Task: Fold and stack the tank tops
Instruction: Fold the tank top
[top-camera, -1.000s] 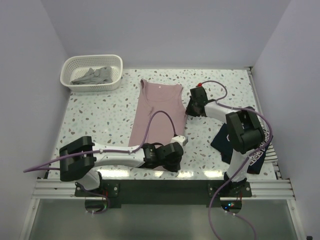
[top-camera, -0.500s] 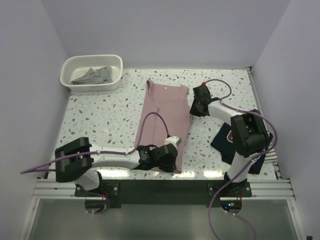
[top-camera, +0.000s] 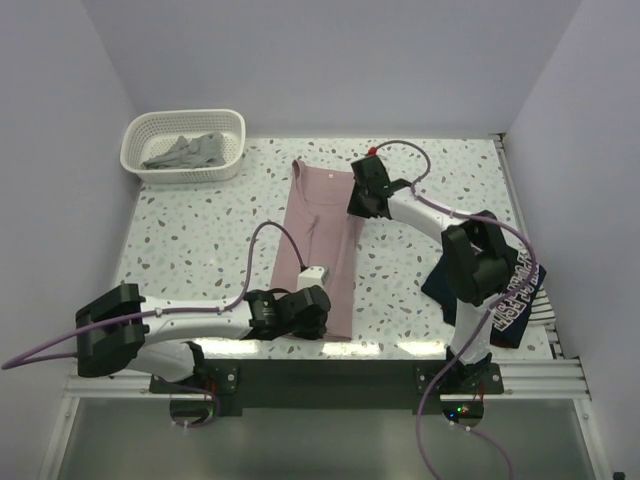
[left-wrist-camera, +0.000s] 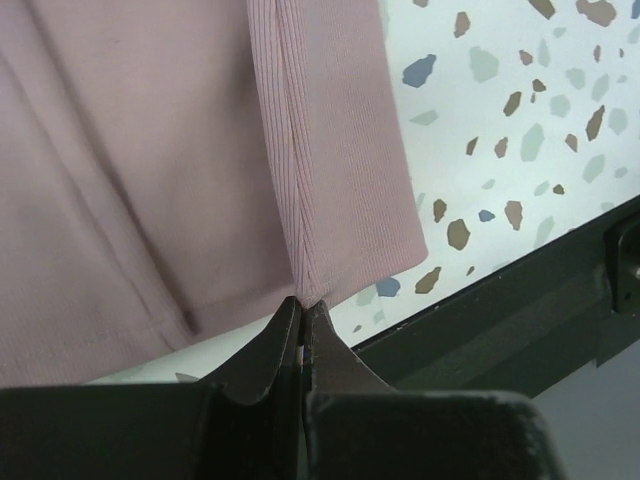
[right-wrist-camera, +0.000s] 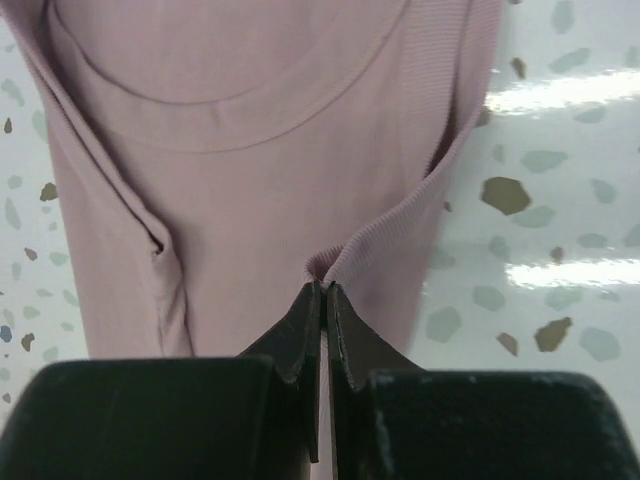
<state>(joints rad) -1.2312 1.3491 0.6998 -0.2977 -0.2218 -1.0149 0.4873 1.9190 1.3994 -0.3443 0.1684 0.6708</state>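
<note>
Compared with half a second ago, the pink tank top (top-camera: 318, 240) is narrower. Its right side now lies folded over toward the left, so the cloth makes a long strip from the far middle of the desk (top-camera: 200, 240) to its near edge. Both arms have moved to the left with that side.

The left hand (left-wrist-camera: 302, 318) is low at the near end of the strip. Its two fingers are pressed together on the hem, just where a raised crease runs along the cloth. The left arm lies almost flat along the near edge of the desk. The right hand (right-wrist-camera: 325, 295) reaches to the far end of the top, near the shoulder straps. Its fingers are also closed, and they pinch a small bump of the ribbed edge beside the armhole.

The pink cloth is soft and finely ribbed, with a round neckline and a stitched hem. The desk is white with coloured speckles and is glossy. The grey tank top (top-camera: 185, 150) lies crumpled in the white lattice basket (top-camera: 228, 150) at the far left. The navy tank top (top-camera: 500, 295) with white lettering lies at the near right, partly under the right arm.
</note>
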